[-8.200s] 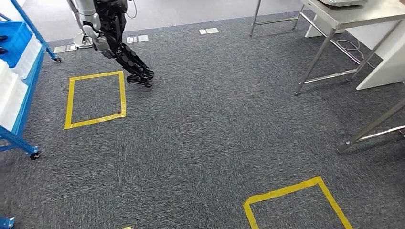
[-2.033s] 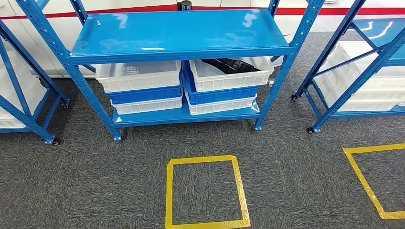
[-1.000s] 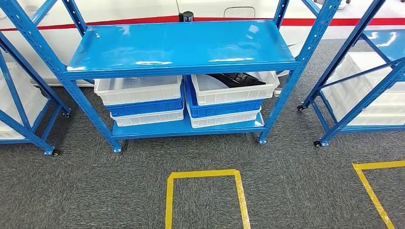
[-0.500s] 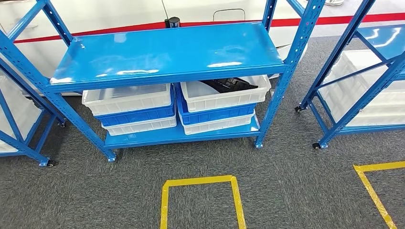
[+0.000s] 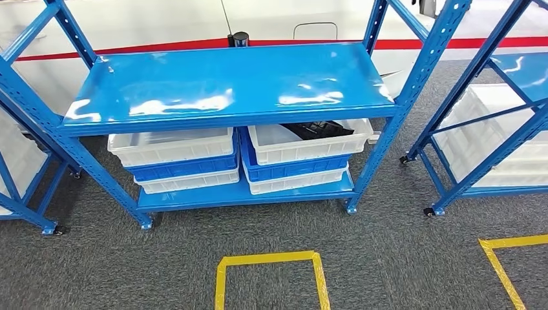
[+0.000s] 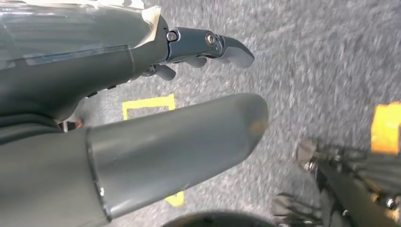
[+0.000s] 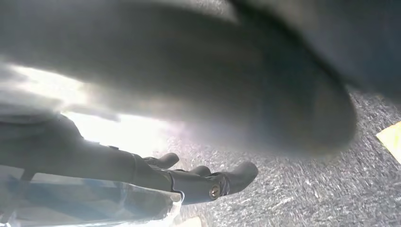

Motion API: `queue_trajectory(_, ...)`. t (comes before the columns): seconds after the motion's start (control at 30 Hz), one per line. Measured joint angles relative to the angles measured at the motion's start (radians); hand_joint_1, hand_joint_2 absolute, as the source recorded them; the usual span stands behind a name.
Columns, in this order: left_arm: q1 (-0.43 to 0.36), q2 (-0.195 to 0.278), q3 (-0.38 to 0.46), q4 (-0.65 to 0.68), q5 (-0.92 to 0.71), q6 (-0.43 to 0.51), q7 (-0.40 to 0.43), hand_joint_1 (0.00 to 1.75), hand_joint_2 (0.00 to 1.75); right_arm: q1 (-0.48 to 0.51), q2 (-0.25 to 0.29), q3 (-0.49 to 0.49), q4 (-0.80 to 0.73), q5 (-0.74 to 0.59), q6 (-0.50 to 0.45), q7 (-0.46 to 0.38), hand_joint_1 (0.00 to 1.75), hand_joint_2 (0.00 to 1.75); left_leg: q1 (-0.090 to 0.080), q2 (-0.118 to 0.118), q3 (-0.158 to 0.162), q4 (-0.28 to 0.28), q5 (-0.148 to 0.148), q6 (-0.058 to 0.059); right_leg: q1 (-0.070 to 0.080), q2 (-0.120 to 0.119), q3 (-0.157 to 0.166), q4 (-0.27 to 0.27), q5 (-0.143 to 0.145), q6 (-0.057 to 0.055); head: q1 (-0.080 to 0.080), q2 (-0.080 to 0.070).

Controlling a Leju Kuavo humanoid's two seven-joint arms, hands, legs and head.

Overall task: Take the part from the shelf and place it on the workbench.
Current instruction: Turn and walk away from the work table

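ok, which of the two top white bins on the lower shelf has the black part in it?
The right-hand white bin: a black part lies in it. The left white bin beside it looks empty.

Readable text: none | blue shelf (image 5: pixel 226 87): carried no label or number | white bins (image 5: pixel 171 145): plain faces, no markings | yellow floor tape (image 5: pixel 268 259): bare outline, no lettering | wrist views: too blurred to settle, though no print appeared there either.
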Motion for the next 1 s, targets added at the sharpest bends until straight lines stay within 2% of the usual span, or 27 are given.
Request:
queue_trajectory(0.03, 0.002, -0.001, 0.000, 0.000, 0.000, 0.000, 0.000, 0.00, 0.00, 0.000, -0.002, -0.001, 0.000, 0.000, 0.000, 0.000, 0.00, 0.00, 0.002, -0.001, 0.008, 0.000, -0.009, -0.003, -0.001, 0.000, -0.021, 0.002, -0.010, 0.006, 0.000, 0.000)
queue_trajectory(0.07, 0.004, -0.003, 0.000, 0.000, 0.001, 0.000, 0.000, 0.00, 0.00, 0.001, -0.004, -0.001, 0.000, 0.001, 0.000, -0.001, 0.00, 0.00, 0.006, -0.002, 0.019, 0.001, -0.017, -0.007, -0.002, 0.000, -0.026, -0.027, -0.002, 0.014, 0.001, 0.000)
queue_trajectory(0.1, 0.005, -0.004, 0.000, 0.000, 0.002, 0.000, -0.001, 0.00, 0.00, 0.002, -0.005, -0.002, 0.000, 0.001, 0.000, -0.001, 0.00, 0.00, 0.010, -0.004, 0.031, 0.001, -0.026, -0.013, -0.005, 0.000, -0.018, -0.083, 0.028, 0.027, 0.001, 0.000)
queue_trajectory(0.13, 0.005, -0.004, 0.000, 0.000, 0.002, 0.000, -0.001, 0.00, 0.00, 0.004, -0.006, -0.002, 0.000, 0.002, 0.000, -0.001, 0.00, 0.00, 0.012, -0.005, 0.045, 0.002, -0.037, -0.021, -0.009, -0.003, -0.005, -0.141, 0.077, 0.040, 0.003, 0.000)
queue_trajectory(0.17, 0.005, -0.004, 0.000, 0.000, 0.003, 0.000, -0.002, 0.00, 0.00, 0.006, -0.006, -0.002, 0.001, 0.002, 0.000, -0.001, 0.00, 0.00, 0.013, -0.006, 0.059, 0.003, -0.047, -0.028, -0.011, -0.007, 0.006, -0.190, 0.114, 0.043, 0.005, 0.000)
queue_trajectory(0.2, 0.005, -0.003, 0.000, 0.000, 0.003, 0.001, -0.002, 0.00, 0.00, 0.008, -0.006, -0.002, 0.001, 0.002, -0.001, -0.001, 0.00, 0.00, 0.012, -0.006, 0.067, 0.004, -0.057, -0.035, -0.011, -0.010, 0.017, -0.220, 0.144, 0.038, 0.006, 0.000)
queue_trajectory(0.23, 0.005, -0.003, 0.000, 0.001, 0.004, 0.001, -0.002, 0.00, 0.00, 0.007, -0.006, -0.003, 0.001, 0.002, -0.001, -0.001, 0.00, 0.00, 0.010, -0.005, 0.074, 0.006, -0.063, -0.042, -0.009, -0.013, 0.023, -0.229, 0.159, 0.024, 0.006, 0.000)
queue_trajectory(0.27, 0.003, -0.003, 0.000, 0.001, 0.004, 0.001, -0.003, 0.00, 0.00, 0.005, -0.005, -0.003, 0.001, 0.002, -0.001, -0.002, 0.00, 0.00, 0.010, -0.004, 0.075, 0.011, -0.065, -0.047, -0.007, -0.013, 0.027, -0.231, 0.154, 0.007, 0.005, 0.000)
queue_trajectory(0.33, -0.002, -0.003, 0.000, 0.001, 0.005, 0.001, -0.003, 0.00, 0.00, 0.003, -0.003, -0.004, 0.001, 0.003, -0.002, -0.003, 0.00, 0.00, 0.012, -0.001, 0.058, 0.042, -0.058, -0.056, -0.011, -0.010, 0.035, -0.234, 0.156, -0.011, 0.001, 0.000)
queue_trajectory(0.4, -0.005, -0.004, 0.000, 0.001, 0.007, 0.001, -0.003, 0.00, 0.00, 0.004, -0.003, -0.005, 0.001, 0.004, -0.002, -0.003, 0.00, 0.00, 0.015, 0.004, 0.004, 0.128, -0.073, -0.067, -0.014, -0.009, 0.042, -0.238, 0.151, -0.022, -0.003, 0.000)
queue_trajectory(0.5, -0.003, -0.005, 0.000, 0.001, 0.010, 0.001, -0.003, 0.00, 0.00, 0.007, -0.004, -0.006, 0.001, 0.004, -0.003, -0.003, 0.00, 0.00, 0.017, 0.007, -0.112, 0.277, -0.143, -0.078, -0.011, -0.008, 0.048, -0.240, 0.140, -0.037, -0.007, 0.000)
queue_trajectory(0.53, -0.002, -0.005, 0.000, 0.001, 0.010, 0.001, -0.003, 0.00, 0.00, 0.008, -0.004, -0.006, 0.001, 0.004, -0.003, -0.003, 0.00, 0.44, 0.017, 0.007, -0.136, 0.289, -0.142, -0.078, -0.010, -0.007, 0.052, -0.240, 0.136, -0.039, -0.007, 0.000)
queue_trajectory(0.57, -0.001, -0.005, 0.000, 0.001, 0.010, 0.001, -0.003, 0.00, 0.00, 0.008, -0.004, -0.006, 0.001, 0.004, -0.004, -0.003, 0.00, 0.87, 0.016, 0.007, -0.144, 0.270, -0.119, -0.075, -0.009, -0.006, 0.057, -0.240, 0.132, -0.040, -0.008, 0.000)
queue_trajectory(0.63, -0.001, -0.004, 0.000, 0.001, 0.010, 0.001, -0.003, 0.00, 0.00, 0.009, -0.003, -0.007, 0.001, 0.004, -0.006, -0.003, 0.00, 1.75, 0.013, 0.009, -0.116, 0.155, -0.028, -0.060, -0.007, -0.005, 0.067, -0.241, 0.123, -0.038, -0.009, 0.000)
queue_trajectory(0.67, -0.001, -0.003, 0.000, 0.001, 0.010, 0.001, -0.003, 0.00, 0.44, 0.009, -0.003, -0.007, 0.001, 0.004, -0.006, -0.003, 0.00, 1.75, 0.009, 0.012, -0.099, 0.103, -0.003, -0.051, -0.005, -0.004, 0.072, -0.241, 0.120, -0.036, -0.008, 0.000)
queue_trajectory(0.7, -0.002, -0.003, 0.000, 0.001, 0.010, 0.001, -0.003, 0.00, 0.87, 0.008, -0.003, -0.007, 0.001, 0.004, -0.008, -0.002, 0.00, 1.75, 0.004, 0.014, -0.087, 0.066, 0.005, -0.043, -0.004, -0.004, 0.075, -0.242, 0.116, -0.032, -0.010, 0.000)
queue_trajectory(0.77, -0.002, -0.002, 0.000, 0.001, 0.010, 0.001, -0.003, 0.00, 1.75, 0.006, -0.004, -0.008, 0.001, 0.004, -0.010, -0.001, 0.00, 1.75, -0.004, 0.015, -0.083, 0.050, -0.013, -0.032, -0.002, -0.004, 0.077, -0.248, 0.110, -0.022, -0.012, 0.000)
queue_trajectory(0.83, 0.000, -0.002, 0.000, 0.001, 0.008, 0.001, -0.003, 0.00, 1.75, 0.004, -0.006, -0.009, 0.001, 0.004, -0.011, 0.001, 0.00, 1.75, -0.001, 0.010, -0.067, 0.031, 0.009, -0.023, 0.000, -0.004, 0.082, -0.251, 0.105, -0.011, -0.014, 0.000)
queue_trajectory(0.9, -0.001, -0.003, 0.000, 0.001, 0.007, 0.001, -0.003, 0.00, 1.75, 0.004, -0.009, -0.010, 0.001, 0.004, -0.011, 0.002, 0.00, 1.75, 0.006, 0.009, -0.045, 0.012, 0.032, -0.015, 0.003, -0.003, 0.067, -0.203, 0.081, -0.008, -0.009, 0.000)
queue_trajectory(1.0, -0.004, -0.004, 0.000, 0.000, 0.005, 0.001, -0.003, 0.00, 1.75, 0.001, -0.012, -0.011, 0.000, 0.003, -0.012, 0.002, 0.00, 1.75, 0.006, 0.009, -0.033, 0.007, 0.029, -0.007, 0.002, -0.002, -0.036, -0.025, 0.017, -0.011, -0.003, 0.000)
